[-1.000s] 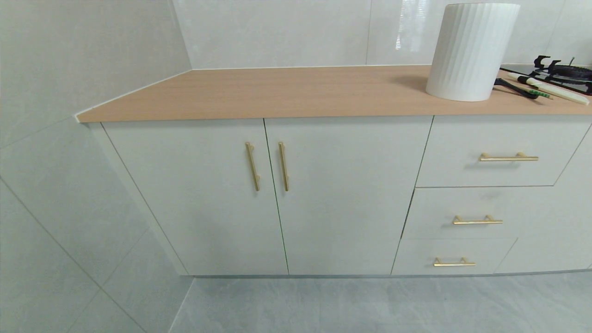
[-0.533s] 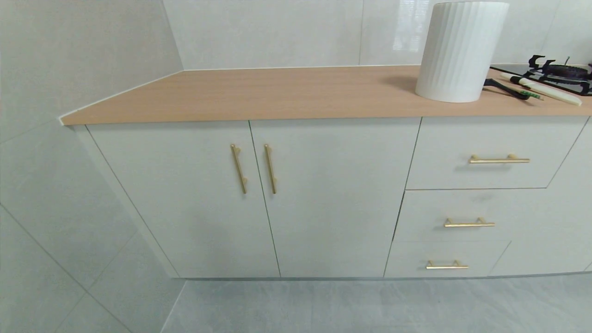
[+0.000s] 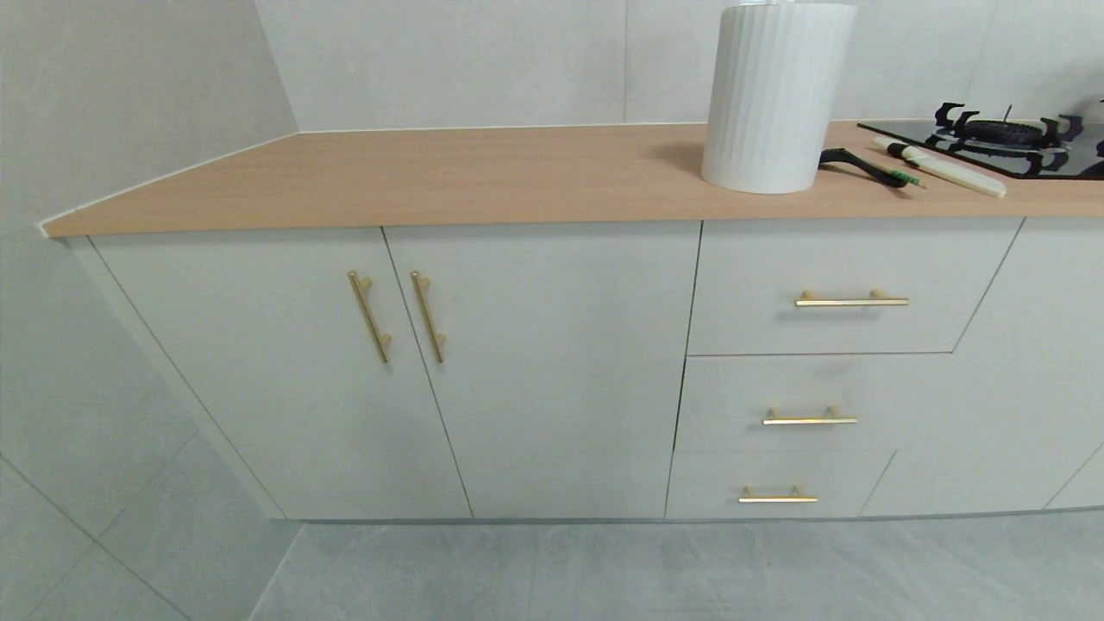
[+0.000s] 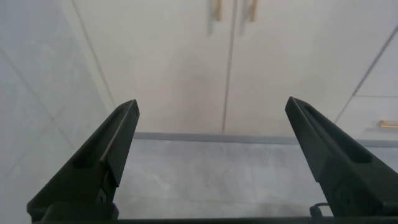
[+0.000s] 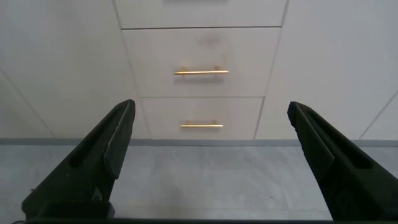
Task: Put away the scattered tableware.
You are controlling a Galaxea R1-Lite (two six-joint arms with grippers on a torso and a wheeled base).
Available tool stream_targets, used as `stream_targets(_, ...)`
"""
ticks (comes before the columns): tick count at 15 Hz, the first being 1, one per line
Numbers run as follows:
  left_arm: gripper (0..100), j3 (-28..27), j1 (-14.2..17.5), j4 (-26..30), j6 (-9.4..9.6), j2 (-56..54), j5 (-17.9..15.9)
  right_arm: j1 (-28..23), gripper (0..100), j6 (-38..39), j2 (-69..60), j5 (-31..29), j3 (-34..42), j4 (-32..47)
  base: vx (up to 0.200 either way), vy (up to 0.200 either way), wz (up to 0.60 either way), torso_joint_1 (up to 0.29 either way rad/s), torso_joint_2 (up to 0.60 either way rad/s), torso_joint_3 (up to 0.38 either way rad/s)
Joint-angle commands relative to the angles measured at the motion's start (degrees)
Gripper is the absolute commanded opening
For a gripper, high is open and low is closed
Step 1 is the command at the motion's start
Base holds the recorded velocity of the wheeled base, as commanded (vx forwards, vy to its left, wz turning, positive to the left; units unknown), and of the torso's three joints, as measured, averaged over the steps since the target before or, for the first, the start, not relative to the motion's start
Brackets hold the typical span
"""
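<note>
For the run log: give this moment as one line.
left gripper open, empty | right gripper open, empty | utensils on counter beside white container | drawers shut

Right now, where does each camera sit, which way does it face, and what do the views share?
Head view: on the head, facing forward and down at the counter, cabinet doors and drawers.
Left wrist view: on the left wrist, facing the doors' base and floor past the open left gripper.
Right wrist view: on the right wrist, facing the two lower drawers past the open right gripper.
Shared: door handles in head and left wrist views; lower drawer handles in head and right wrist views.
</note>
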Motion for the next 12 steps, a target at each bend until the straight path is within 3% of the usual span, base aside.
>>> stream_targets(1, 100, 0.0, 0.0, 0.0, -0.02, 0.1, 0.1, 0.0, 100, 0.0, 0.1, 0.0, 0.0, 0.0, 0.000, 0.000, 0.00, 0.000, 0.00, 0.000)
stream_targets(12, 100, 0.0, 0.0, 0.0, -0.02, 0.1, 0.0, 0.0, 100, 0.0, 0.1, 0.0, 0.0, 0.0, 0.000, 0.000, 0.00, 0.000, 0.00, 0.000)
